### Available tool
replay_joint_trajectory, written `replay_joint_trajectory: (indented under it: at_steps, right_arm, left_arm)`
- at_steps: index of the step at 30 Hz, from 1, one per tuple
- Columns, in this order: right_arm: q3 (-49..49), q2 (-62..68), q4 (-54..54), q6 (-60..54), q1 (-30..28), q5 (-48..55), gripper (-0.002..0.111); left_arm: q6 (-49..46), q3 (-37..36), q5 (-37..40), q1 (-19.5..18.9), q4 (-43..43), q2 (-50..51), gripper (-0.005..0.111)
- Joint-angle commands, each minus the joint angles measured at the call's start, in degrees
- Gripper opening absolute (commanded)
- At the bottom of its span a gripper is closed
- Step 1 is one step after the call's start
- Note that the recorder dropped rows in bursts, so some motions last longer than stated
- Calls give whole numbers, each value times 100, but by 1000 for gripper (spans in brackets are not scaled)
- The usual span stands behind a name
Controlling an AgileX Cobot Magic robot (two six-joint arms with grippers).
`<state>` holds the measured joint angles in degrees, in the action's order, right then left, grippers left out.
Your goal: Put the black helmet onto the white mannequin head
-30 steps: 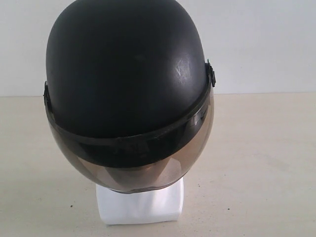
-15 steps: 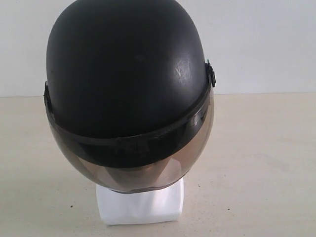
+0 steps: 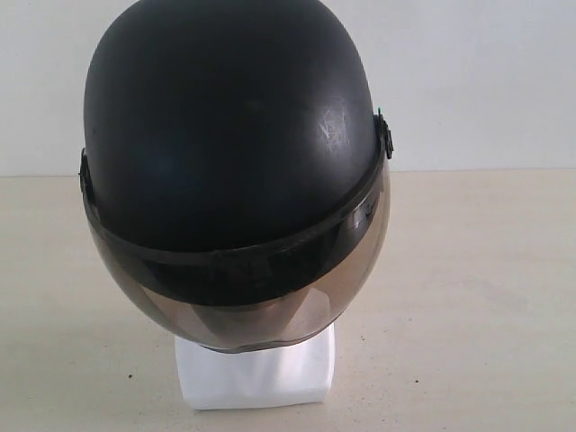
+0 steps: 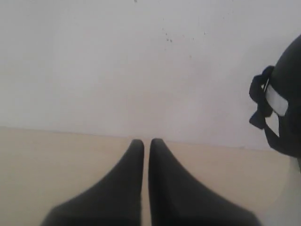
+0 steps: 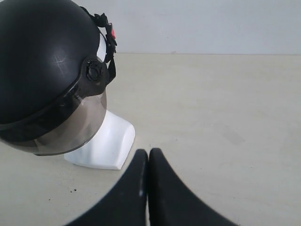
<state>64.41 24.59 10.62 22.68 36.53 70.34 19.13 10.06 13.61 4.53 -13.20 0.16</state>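
Observation:
The black helmet [image 3: 229,135] sits on top of the white mannequin head, its smoky visor [image 3: 252,306] hanging over the face. Only the head's white neck base [image 3: 256,376] shows below it. In the right wrist view the helmet [image 5: 42,61] covers the head and the white base [image 5: 106,143] juts out beneath. My right gripper [image 5: 148,151] is shut and empty, off to the side of the base. My left gripper [image 4: 146,141] is shut with nothing in it, apart from the helmet's rear edge and strap [image 4: 282,108]. Neither gripper appears in the exterior view.
A beige tabletop [image 3: 468,297] spreads around the base, with a plain white wall [image 3: 477,72] behind it. A few small dark specks mark the table [image 5: 74,190].

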Motion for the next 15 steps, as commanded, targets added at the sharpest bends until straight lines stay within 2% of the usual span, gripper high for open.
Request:
replay_joint_trajectory:
  at_steps: [1,2,3,6,11,15]
  right_arm:
    - [-27,-7,35,-16,1,-38,0]
    - [-27,-7,35,-16,1,-38,0]
    - [-27,-7,35,-16,1,-38,0]
    - [-27,-7,35,-16,1,-38,0]
    - [-27,-7,35,-16,1,-38,0]
    - [-27,-7,33,-16,1,-38,0]
  left_arm:
    - [320,-1006,-1800,-30,129,-16,4]
    - [320,-1006,-2014,-30,144,-16,4]
    - [320,-1006,-1807,-30,176,-16,4]
    - [252,-1006,-1914,-30,224,-16,4]
    - [115,-1006,-964,-30,224,-16,4]
    - [-1076,-1006,-350,-30,680,-16,4]
